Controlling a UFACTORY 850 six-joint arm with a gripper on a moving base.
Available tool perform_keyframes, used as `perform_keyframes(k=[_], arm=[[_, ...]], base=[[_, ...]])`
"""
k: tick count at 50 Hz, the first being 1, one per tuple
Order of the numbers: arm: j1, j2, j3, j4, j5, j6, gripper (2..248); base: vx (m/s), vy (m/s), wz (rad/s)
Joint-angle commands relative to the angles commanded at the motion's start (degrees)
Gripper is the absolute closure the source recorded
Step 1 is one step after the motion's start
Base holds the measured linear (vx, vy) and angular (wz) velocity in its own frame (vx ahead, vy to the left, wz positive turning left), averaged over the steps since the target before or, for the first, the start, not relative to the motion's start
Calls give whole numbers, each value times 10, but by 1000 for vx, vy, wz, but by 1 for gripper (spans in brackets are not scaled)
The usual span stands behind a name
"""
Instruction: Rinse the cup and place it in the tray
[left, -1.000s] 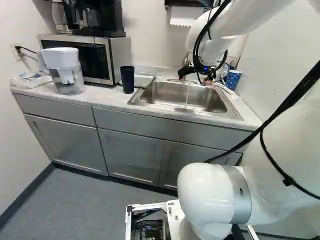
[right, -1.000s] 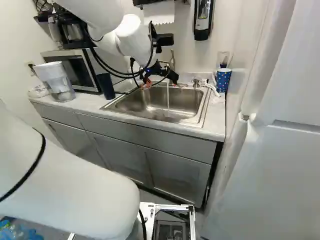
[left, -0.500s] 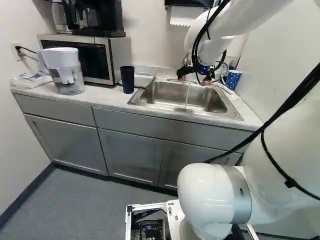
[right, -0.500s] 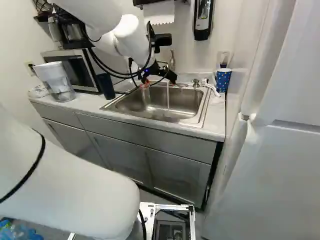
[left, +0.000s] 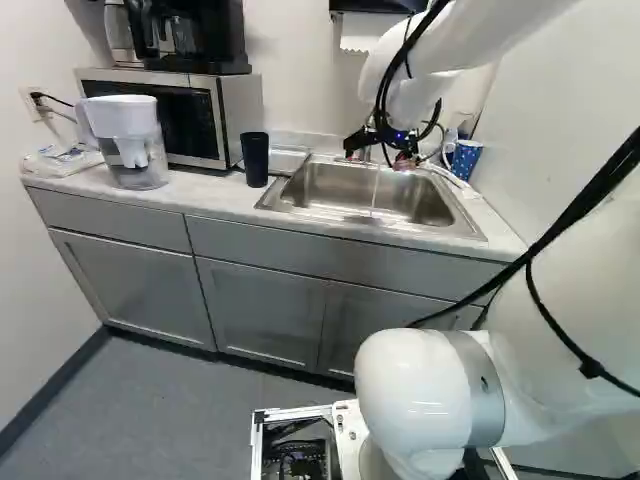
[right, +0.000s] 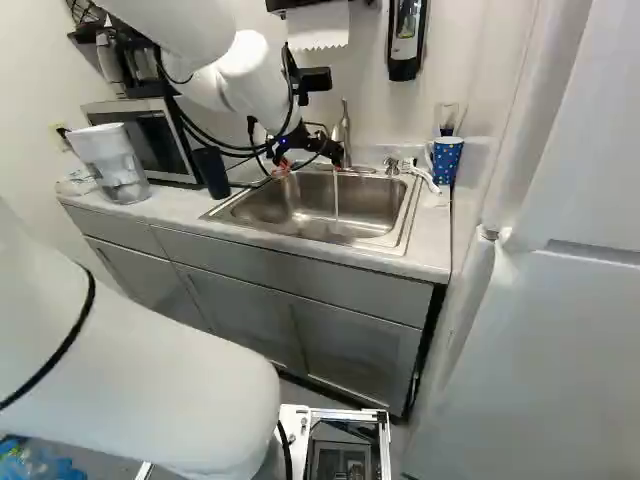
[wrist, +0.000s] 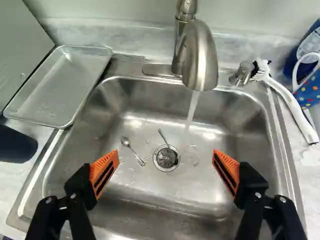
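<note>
Over the sink, my gripper (right: 308, 162) stands open; in the wrist view, the gripper (wrist: 166, 162) has its orange-padded fingers wide apart with nothing between them. A dark blue cup (left: 255, 159) stands upright on the counter beside the sink; the same cup (wrist: 16, 145) is partly cut off in the wrist view. The empty metal tray (wrist: 62, 85) lies flat between that cup and the sink (wrist: 170, 197). Water (wrist: 192, 110) runs from the faucet (wrist: 200, 57) into the basin, where two spoons lie near the drain.
A polka-dotted blue mug (right: 445, 160) and a white-handled brush (wrist: 290, 102) are on the counter at the sink's other side, near the wall. A water pitcher (left: 130, 142) and a microwave (left: 240, 115) stand beyond the dark cup. The soap dispenser (right: 407, 40) hangs on the wall.
The arm has carried my open gripper a little toward the left in both base views, the tray's side of the sink. The base, cup and tray have not moved.
</note>
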Motion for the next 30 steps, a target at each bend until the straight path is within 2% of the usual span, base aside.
perform_keyframes(k=[30], arm=[[48,-32,-57,9,17,0,3]], base=[[0,0,0]])
